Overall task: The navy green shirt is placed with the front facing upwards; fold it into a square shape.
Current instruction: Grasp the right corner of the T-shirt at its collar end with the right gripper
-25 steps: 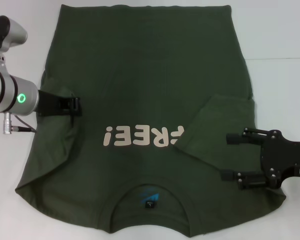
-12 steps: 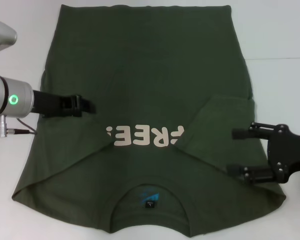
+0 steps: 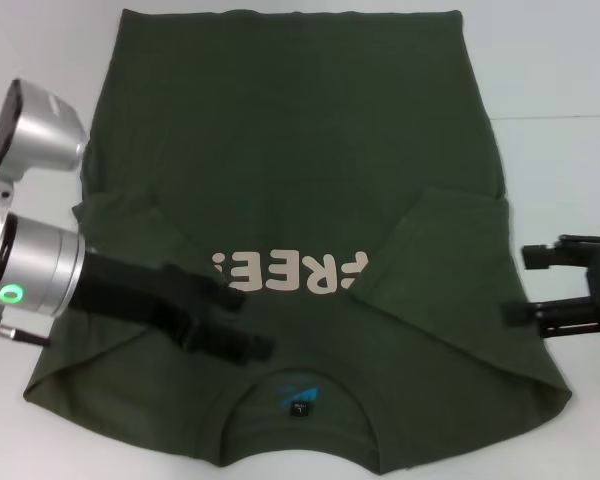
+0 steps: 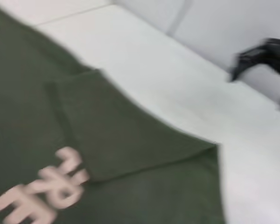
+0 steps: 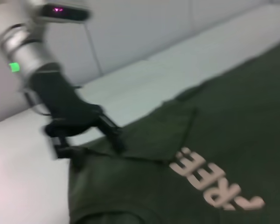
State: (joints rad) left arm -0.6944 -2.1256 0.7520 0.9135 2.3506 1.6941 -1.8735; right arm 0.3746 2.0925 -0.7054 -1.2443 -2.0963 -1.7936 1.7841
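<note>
The navy green shirt (image 3: 300,130) lies flat on the white table, with its collar and small blue label (image 3: 298,398) nearest me. The cream lettering (image 3: 290,272) faces up. Both sleeves are folded inward: the left one (image 3: 130,235) covers part of the "!", and the right one (image 3: 440,250) reaches the first letter. My left gripper (image 3: 248,322) hovers open over the shirt between the lettering and the collar, holding nothing. At the shirt's right edge my right gripper (image 3: 525,285) stands open and empty. The left wrist view shows the folded right sleeve (image 4: 130,140).
Bare white table (image 3: 560,70) surrounds the shirt on the left, right and far sides. A seam line (image 3: 570,116) crosses the table at the right. The left arm (image 5: 46,88) reaches in over the shirt's left side.
The left gripper swung from the shirt's left side inward and toward the collar, leaving the left sleeve folded over the "!". The right gripper drew back right, off the shirt.
</note>
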